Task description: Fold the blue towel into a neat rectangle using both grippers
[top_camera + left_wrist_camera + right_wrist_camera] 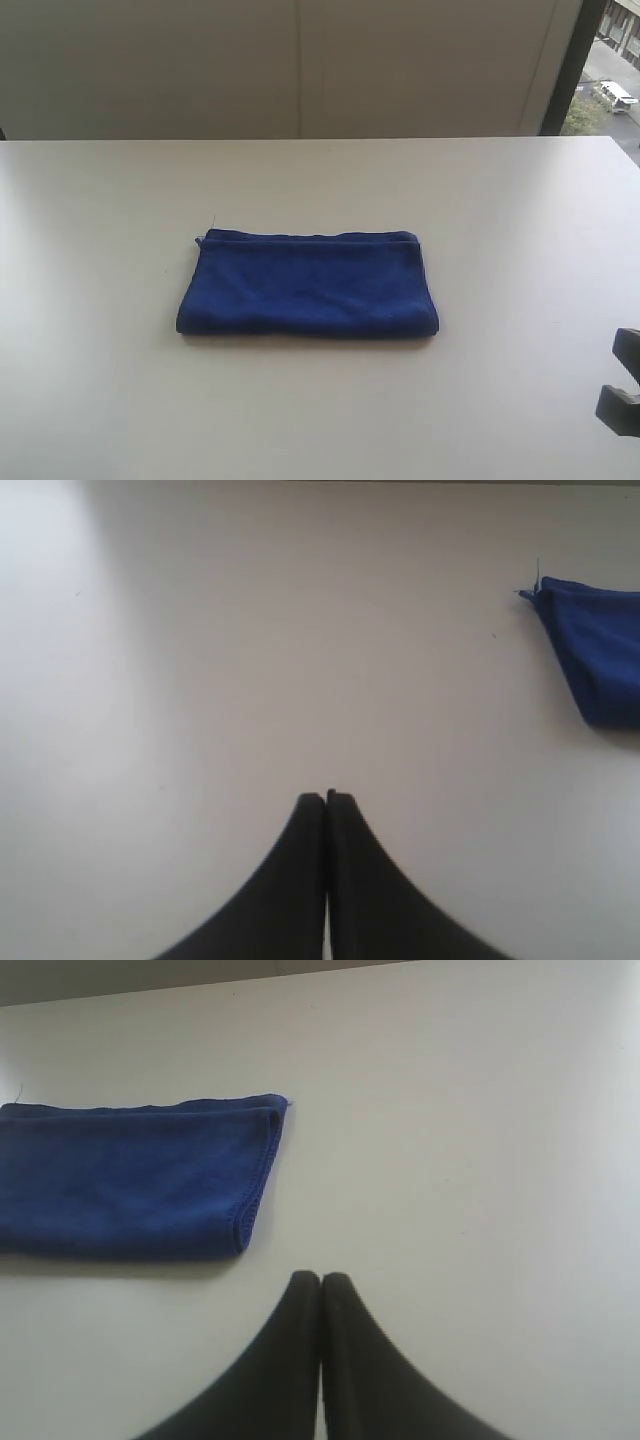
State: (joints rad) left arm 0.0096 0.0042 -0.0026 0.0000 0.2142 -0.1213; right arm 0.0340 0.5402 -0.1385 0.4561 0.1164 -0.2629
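Note:
The blue towel (308,284) lies folded in a flat rectangle at the middle of the white table, layered edges along its far side. Its right end (130,1175) shows in the right wrist view, and one corner (597,645) in the left wrist view. My left gripper (326,797) is shut and empty over bare table, well apart from the towel. My right gripper (320,1278) is also shut and empty, a short way off the towel's near right corner. In the exterior view only a dark part of the right arm (622,395) shows at the lower right edge; the left arm is out of view.
The white table (100,380) spreads wide around the towel. A pale wall (300,60) runs behind its far edge, and a window with a dark frame (570,70) stands at the back right.

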